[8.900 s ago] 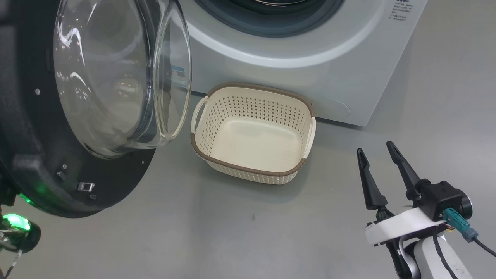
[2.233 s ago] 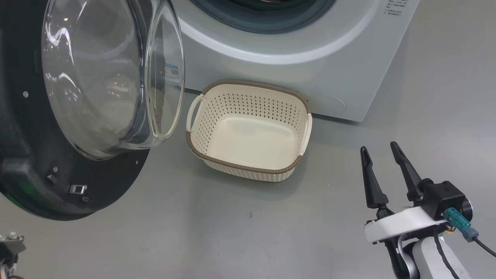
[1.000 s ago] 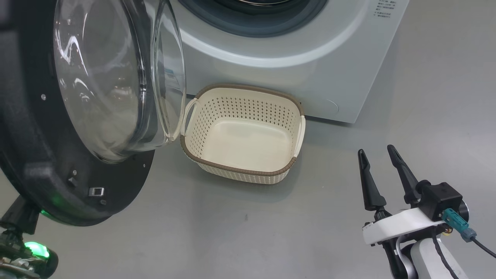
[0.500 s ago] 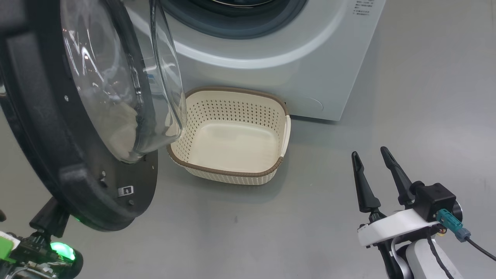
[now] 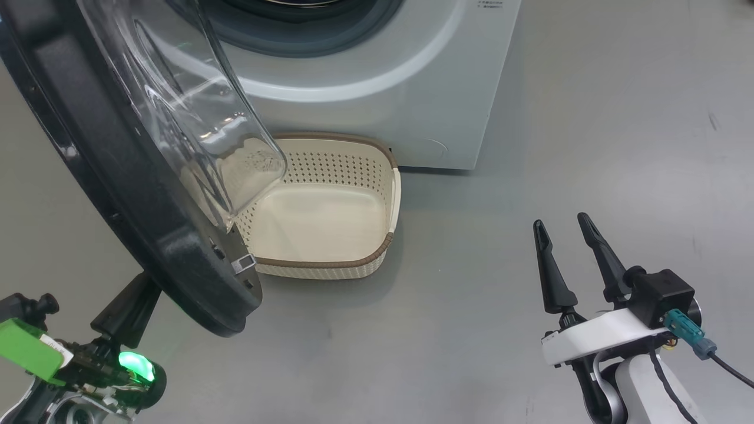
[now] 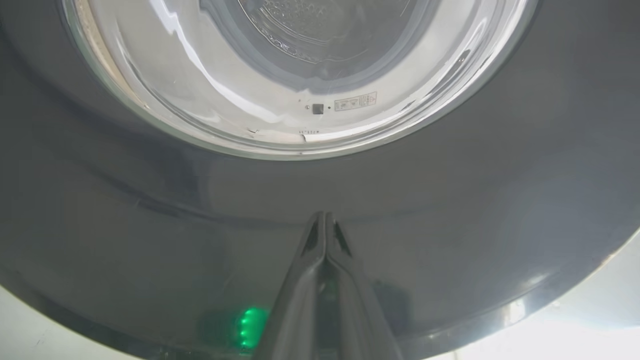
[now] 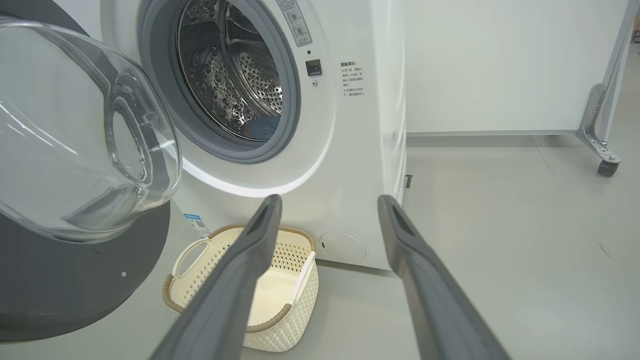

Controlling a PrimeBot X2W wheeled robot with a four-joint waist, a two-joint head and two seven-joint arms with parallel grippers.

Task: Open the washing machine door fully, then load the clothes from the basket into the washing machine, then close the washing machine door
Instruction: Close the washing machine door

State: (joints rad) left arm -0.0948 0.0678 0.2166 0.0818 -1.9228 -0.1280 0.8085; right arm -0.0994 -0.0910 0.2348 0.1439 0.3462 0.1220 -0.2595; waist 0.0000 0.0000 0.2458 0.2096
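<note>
The washing machine door stands partly open at the left, and its glass bowl overhangs the left end of the basket. The cream basket is empty and sits on the floor against the white washing machine. Low in the steel drum lies a patch of light blue cloth, the clothes. My left gripper is shut, its tips at the black outer rim of the door. Its dark fingers rise behind the door's lower edge. My right gripper hangs open and empty to the right of the basket.
Grey floor stretches around my right gripper. A white wall panel on a caster stands to the right of the washing machine. The basket lies ahead and well to the left of my right gripper.
The door has swung toward the machine, its bowl now over the basket's left end. My left gripper has come into the head view behind it. The camera has turned; the right gripper is unchanged.
</note>
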